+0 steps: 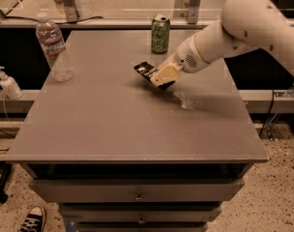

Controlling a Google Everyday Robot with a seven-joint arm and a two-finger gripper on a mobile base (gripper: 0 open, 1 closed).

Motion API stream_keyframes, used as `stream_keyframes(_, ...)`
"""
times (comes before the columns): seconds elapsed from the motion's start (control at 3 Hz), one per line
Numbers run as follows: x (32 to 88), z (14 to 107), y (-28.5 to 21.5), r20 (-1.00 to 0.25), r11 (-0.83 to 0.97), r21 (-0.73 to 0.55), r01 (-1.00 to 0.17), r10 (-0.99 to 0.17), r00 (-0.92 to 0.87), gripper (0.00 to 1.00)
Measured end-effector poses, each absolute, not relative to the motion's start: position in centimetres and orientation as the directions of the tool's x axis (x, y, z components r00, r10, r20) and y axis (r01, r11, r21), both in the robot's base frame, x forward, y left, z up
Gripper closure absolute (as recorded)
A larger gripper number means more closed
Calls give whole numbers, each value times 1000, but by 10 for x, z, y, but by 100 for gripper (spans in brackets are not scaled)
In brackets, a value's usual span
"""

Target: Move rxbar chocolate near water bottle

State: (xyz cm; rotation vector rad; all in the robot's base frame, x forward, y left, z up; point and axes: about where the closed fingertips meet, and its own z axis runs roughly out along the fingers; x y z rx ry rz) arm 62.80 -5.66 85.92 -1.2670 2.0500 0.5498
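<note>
My pincer point(160, 77) is closed around the middle of the bar point(143, 69). It holds the bar tilted just above the counter point(113, 124), right of the middle and a little in front of the can point(160, 33). One end of the bar sticks out leftward, toward the bottle point(53, 46), which stands upright near the far left corner, well apart from me.

My main worry is the hold. I have the bar near its middle, but a thin wrapped bar looks slick. A quick swing across could let it pivot between my fingers or slide out, and it would land mid-counter, far short of the goal.

I am also carrying it low. If either end dips it could catch the surface and be levered out of my grasp.

The bottle is tall and narrow and stands close to the left edge. If I come in too far, the leading end of the bar could nudge it over or push it off, toward the pump bottle point(9, 83) that sits lower beyond that edge.

The can is close behind my arm point(243, 28), and a path that bows toward the back could clip it.

If I let go with the bar tilted and off the surface, it could skid away from the bottle.
</note>
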Motion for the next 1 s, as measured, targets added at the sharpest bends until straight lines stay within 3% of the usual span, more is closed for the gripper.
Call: stream_keyframes(1.0,682,844,96,-749,253,13,-968,-638,-176,100)
